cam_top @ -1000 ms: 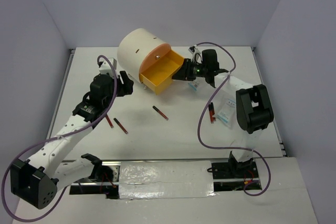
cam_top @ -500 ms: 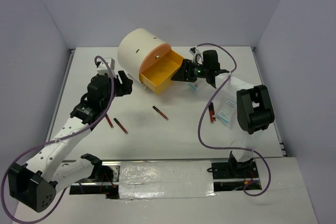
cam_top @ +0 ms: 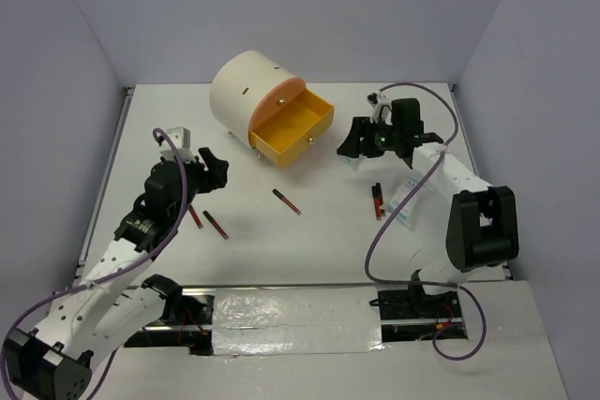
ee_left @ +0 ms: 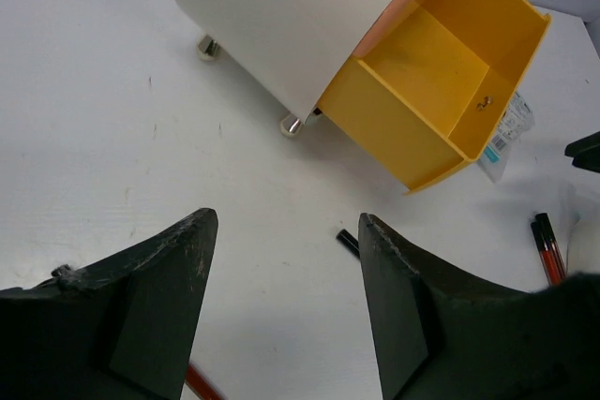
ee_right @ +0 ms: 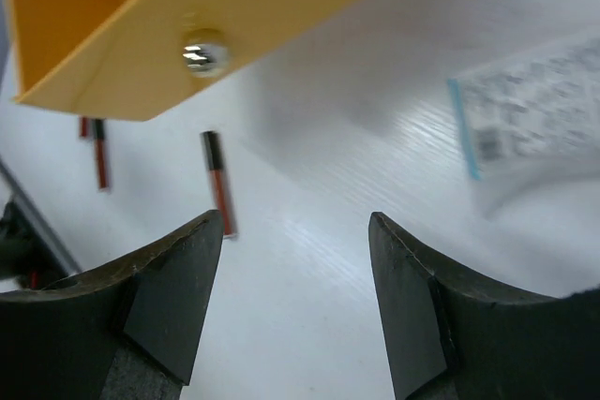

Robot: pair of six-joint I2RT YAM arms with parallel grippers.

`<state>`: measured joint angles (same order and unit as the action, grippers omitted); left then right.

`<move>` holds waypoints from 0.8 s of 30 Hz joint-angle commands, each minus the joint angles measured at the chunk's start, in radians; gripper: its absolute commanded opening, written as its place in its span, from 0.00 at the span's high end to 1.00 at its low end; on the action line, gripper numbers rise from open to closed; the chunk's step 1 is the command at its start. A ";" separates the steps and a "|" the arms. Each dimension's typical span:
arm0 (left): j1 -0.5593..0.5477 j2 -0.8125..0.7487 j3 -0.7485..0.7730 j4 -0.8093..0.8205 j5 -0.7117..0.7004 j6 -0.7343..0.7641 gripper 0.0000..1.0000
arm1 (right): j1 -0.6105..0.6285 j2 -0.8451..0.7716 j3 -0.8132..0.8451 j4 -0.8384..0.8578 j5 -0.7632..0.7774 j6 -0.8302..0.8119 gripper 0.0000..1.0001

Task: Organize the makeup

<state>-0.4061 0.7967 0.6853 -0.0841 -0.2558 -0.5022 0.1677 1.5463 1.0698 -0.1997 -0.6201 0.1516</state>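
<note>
The makeup lies loose on the white table. One black-and-red stick (cam_top: 287,201) sits mid-table, two more (cam_top: 217,224) lie at the left and a pair (cam_top: 378,200) at the right. A clear packet (cam_top: 405,201) lies beside that pair, and another packet (ee_left: 506,128) sits by the drawer's corner. My left gripper (cam_top: 214,168) hangs open and empty left of the chest, its jaws apart over bare table (ee_left: 286,222). My right gripper (cam_top: 354,142) stands open and empty right of the drawer, above the table (ee_right: 295,222) near a packet (ee_right: 534,110).
The cream cylindrical chest (cam_top: 248,91) stands at the back. Its orange drawer (cam_top: 292,126) is pulled out, with nothing showing inside (ee_left: 441,91). The drawer's silver knob (ee_right: 204,51) shows just ahead of my right fingers. Grey walls close the table's sides and back.
My right gripper has opened and drawn back to the right, away from the drawer front. The left arm has pulled back toward the near left. The drawer stays open.
</note>
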 commanded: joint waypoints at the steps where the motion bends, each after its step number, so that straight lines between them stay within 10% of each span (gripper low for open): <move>1: 0.006 -0.054 -0.053 0.017 -0.019 -0.065 0.25 | -0.056 -0.022 0.001 -0.093 0.141 0.034 0.30; 24: 0.006 -0.277 -0.173 -0.117 -0.079 -0.179 0.23 | -0.096 0.402 0.335 -0.116 0.411 0.345 0.35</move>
<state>-0.4061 0.5316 0.5148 -0.2123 -0.3149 -0.6617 0.0776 1.9255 1.3373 -0.3256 -0.2604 0.4625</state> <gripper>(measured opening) 0.766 0.658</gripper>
